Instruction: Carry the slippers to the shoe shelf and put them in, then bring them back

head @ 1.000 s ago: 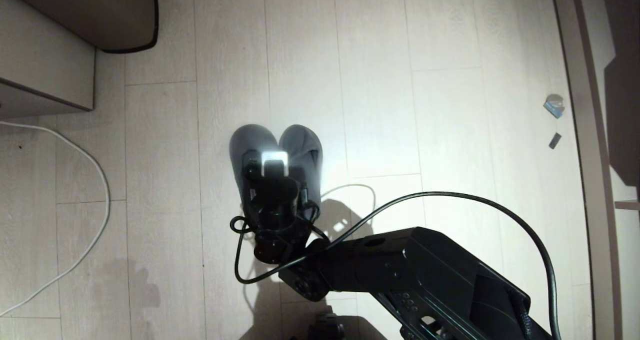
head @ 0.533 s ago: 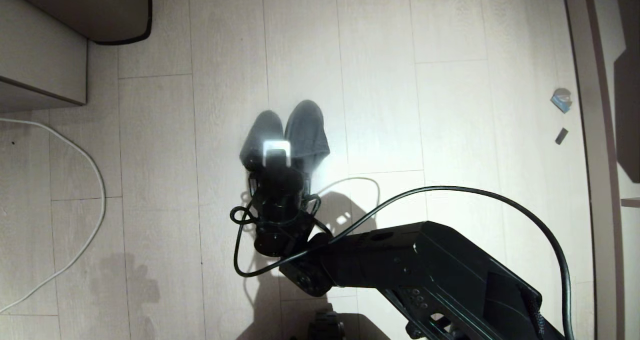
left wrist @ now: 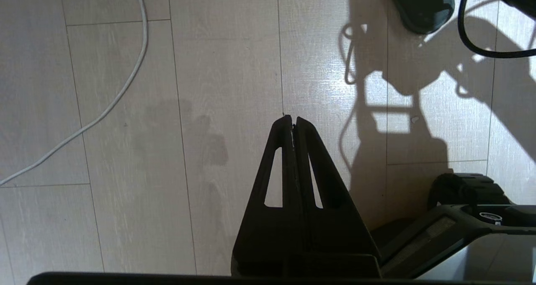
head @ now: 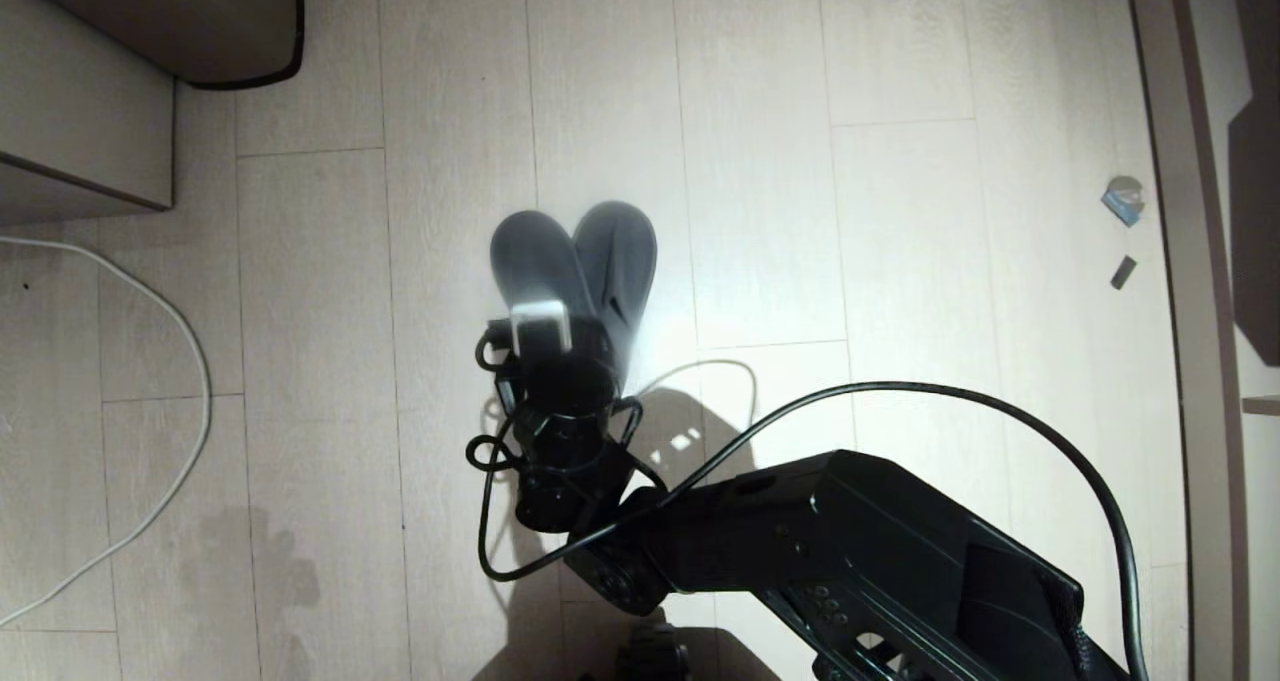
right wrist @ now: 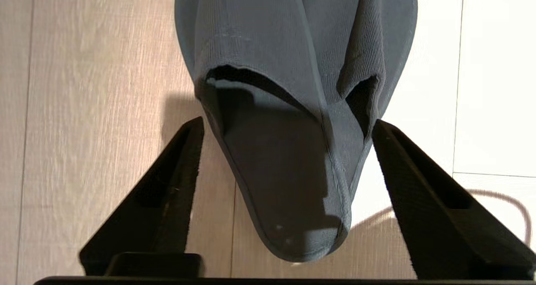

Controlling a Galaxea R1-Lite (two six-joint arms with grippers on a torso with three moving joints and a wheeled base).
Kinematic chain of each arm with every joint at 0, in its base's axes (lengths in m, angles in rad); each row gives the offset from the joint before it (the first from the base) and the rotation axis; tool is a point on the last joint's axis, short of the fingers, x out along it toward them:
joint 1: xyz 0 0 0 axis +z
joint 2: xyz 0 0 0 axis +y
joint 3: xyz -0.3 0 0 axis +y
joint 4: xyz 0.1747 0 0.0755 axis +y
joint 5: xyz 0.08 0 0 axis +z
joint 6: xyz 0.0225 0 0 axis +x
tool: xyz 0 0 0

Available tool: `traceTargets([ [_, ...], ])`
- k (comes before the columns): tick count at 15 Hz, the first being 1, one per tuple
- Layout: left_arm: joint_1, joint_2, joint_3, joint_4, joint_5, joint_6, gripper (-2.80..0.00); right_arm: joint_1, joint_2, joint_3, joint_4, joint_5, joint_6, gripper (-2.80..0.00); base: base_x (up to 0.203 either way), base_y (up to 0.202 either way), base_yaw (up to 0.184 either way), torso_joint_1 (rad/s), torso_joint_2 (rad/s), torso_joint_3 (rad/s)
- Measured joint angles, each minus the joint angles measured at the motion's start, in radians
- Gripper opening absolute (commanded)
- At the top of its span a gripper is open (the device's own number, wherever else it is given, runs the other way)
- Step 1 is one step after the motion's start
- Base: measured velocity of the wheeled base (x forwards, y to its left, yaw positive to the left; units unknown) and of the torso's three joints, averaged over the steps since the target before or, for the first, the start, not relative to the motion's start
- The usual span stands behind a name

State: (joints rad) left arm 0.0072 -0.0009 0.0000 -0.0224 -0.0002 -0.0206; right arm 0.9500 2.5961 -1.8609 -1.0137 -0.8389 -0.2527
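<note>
Lying on the pale plank floor (head: 760, 221), the slippers (right wrist: 293, 88) overlap at the heels, which the right pincer (right wrist: 284, 159) hides in the head view. Its fingers (right wrist: 176, 180) stand spread wide on either side of the heels, apparently not touching. Further out, the left pincer (left wrist: 293, 119) hangs closed above bare floor, near a white cable (left wrist: 125, 80).

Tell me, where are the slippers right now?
The slippers lie overlapping on the pale floor, centre of the head view, heels between the right claw's open fingers.

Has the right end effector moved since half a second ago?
Yes: against the floorboard seam, the right end effector has backed slightly toward the robot, off the slippers.
</note>
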Motion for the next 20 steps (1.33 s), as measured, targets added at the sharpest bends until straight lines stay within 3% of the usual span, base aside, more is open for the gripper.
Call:
traceTargets([
  [1, 0.0, 0.0, 0.0, -0.001, 0.0, 0.0, -2.8, 0.0, -0.008, 0.012, -0.009, 0.0, 0.0, -2.8, 0.0, 0.0, 0.0, 0.0, 0.0, 0.0],
  [10, 0.0, 0.0, 0.0, 0.0, 0.0, 0.0, -2.8, -0.023, -0.233, 0.187, -0.04, 0.018, 0.007, -2.8, 0.0, 0.0, 0.0, 0.0, 0.0, 0.0],
  [20, 0.0, 0.0, 0.0, 0.0, 0.0, 0.001, -2.8, -0.191, -0.58, 0.461, 0.012, 0.155, 0.024, -2.8, 0.0, 0.0, 0.0, 0.0, 0.0, 0.0],
])
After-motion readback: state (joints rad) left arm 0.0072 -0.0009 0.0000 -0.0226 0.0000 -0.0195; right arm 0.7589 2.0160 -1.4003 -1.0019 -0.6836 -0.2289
